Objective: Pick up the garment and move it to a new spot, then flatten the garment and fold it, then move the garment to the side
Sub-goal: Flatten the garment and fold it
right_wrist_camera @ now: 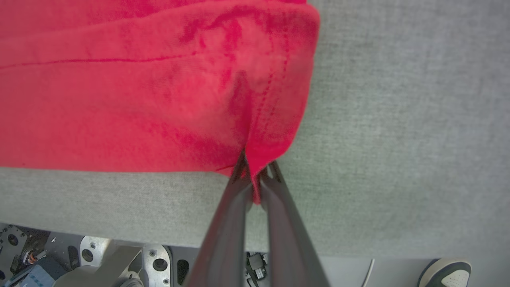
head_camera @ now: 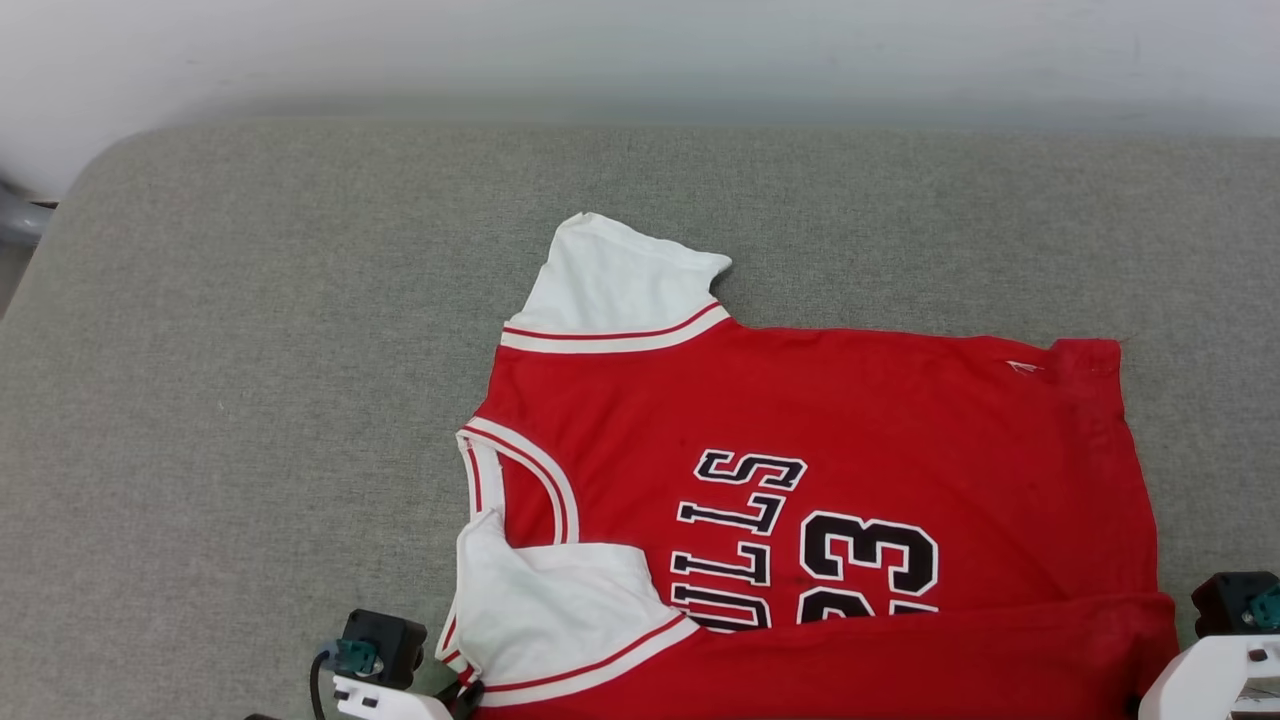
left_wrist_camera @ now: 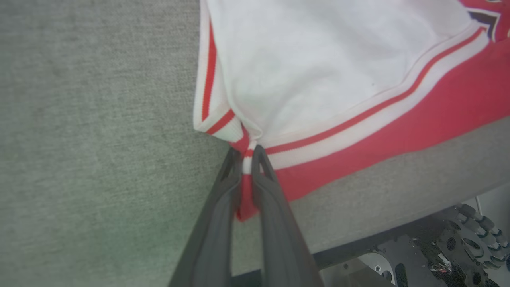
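Bare grey cushion (head_camera: 250,350) lies open along the left and far sides, up to the wall (head_camera: 640,50). The garment (head_camera: 800,420) covers the near right; a shoe (right_wrist_camera: 446,273) stands beyond the near edge.

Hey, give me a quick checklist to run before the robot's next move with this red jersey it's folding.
1. Left gripper fingers pinch the garment at the near sleeve trim: ok.
2. Right gripper fingers pinch the red hem corner: ok.
3. Near edge folded over the lettering: ok.
4. Far sleeve tucked in: not ok, sticks out.
5. Both cloth layers caught in each grip: cannot tell.
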### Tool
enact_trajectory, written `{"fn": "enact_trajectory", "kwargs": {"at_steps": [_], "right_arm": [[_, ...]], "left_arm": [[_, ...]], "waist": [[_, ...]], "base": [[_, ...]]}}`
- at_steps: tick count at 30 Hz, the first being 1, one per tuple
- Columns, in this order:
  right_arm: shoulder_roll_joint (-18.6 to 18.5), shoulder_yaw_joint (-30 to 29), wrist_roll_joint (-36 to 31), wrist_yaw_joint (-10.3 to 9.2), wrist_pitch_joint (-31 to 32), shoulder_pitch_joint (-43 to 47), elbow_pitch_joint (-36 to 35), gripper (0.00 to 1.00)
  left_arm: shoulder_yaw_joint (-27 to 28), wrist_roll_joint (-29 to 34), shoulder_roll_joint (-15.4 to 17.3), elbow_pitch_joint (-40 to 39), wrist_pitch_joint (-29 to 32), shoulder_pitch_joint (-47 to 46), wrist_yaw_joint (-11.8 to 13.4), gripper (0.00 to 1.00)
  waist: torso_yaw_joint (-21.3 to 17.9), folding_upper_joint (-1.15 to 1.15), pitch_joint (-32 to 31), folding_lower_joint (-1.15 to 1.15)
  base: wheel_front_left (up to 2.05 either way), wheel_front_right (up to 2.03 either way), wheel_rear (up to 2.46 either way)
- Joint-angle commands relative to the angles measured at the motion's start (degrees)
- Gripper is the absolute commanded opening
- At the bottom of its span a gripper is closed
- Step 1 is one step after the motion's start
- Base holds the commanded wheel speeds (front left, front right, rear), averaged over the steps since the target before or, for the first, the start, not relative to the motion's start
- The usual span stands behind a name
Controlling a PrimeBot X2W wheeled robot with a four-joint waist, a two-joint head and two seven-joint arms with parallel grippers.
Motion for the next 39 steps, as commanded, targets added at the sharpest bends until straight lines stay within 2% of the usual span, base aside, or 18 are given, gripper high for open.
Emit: {"fn": "enact_trajectory", "kwargs": {"at_steps": [1, 3, 4, 5, 6, 11, 16, 24, 29, 35, 39], "right_arm": [[0.4, 0.4, 0.0, -0.09, -0.2, -0.3, 0.6, 0.0], [0.4, 0.6, -0.1, -0.09, -0.6, -0.8, 1.2, 0.0], [0.1, 0.9, -0.4, -0.09, -1.1, -1.0, 1.3, 0.14], [0.1, 0.8, -0.4, -0.09, -1.8, -1.4, 1.4, 0.84], [0.3, 0.7, -0.3, -0.09, -2.3, -1.8, 1.6, 1.0], [0.7, -0.1, 1.1, -0.08, -5.0, -3.1, 0.7, 1.0], [0.7, -0.9, 2.0, -0.08, -9.8, -4.6, -2.1, 1.0], [1.1, 0.1, 2.5, -0.07, -25.1, -7.7, -5.3, 1.0], [2.9, 1.2, 3.1, -0.07, -36.0, -7.8, -5.6, 1.0], [5.1, 2.1, 3.0, -0.07, -48.1, -7.6, -4.1, 1.0], [5.8, 3.0, 1.9, -0.07, -52.8, -9.3, -2.6, 1.0]], "left_arm": [[0.0, 0.1, -0.3, 1.0, 0.2, -1.0, -0.1, 0.0], [-0.2, -0.2, -0.5, 1.8, 0.5, -1.1, -0.2, 0.03], [-0.3, -0.1, -0.6, 2.1, 0.4, -1.1, -0.3, 0.67], [-0.3, 0.1, -0.6, 2.4, 0.2, -1.4, -0.3, 1.0], [-0.1, 0.3, -0.5, 2.6, -0.2, -1.6, -0.2, 1.0], [1.0, 1.6, -0.2, 1.7, -3.3, -2.5, 0.5, 1.0], [3.2, 3.3, -0.8, -1.0, -9.5, -4.2, 1.3, 1.0], [7.3, 6.9, -3.1, -4.0, -24.8, -6.8, 1.8, 1.0], [7.3, 9.6, -4.2, -2.6, -33.2, -6.1, 0.5, 1.0], [9.5, 13.5, -7.0, -2.0, -35.9, -6.2, -0.6, 1.0], [12.5, 16.8, -9.2, -3.2, -35.9, -7.5, -1.8, 1.0]], "waist": [[0.0, 0.0, 0.1, 0.01], [0.0, 0.0, 0.3, 0.01], [0.0, 0.0, 0.3, 0.01], [0.0, 0.0, 0.2, 0.01], [0.0, 0.0, 0.0, 0.01], [0.0, 0.0, -1.9, 0.01], [-0.3, 0.0, -4.0, 0.01], [-0.8, 0.0, -5.9, 0.01], [-1.1, 0.0, -5.8, 0.01], [-1.8, 0.0, -4.1, 0.01], [-2.9, 0.0, -1.7, 0.01]], "base": [[0.0, 0.0, 0.0], [0.0, 0.0, 0.0], [0.0, 0.0, 0.0], [0.0, 0.0, 0.0], [0.0, 0.0, 0.0], [0.0, 0.0, 0.0], [0.0, 0.0, 0.0], [0.0, 0.0, 0.0], [0.0, 0.0, 0.0], [0.0, 0.0, 0.0], [0.0, 0.0, 0.0]]}}
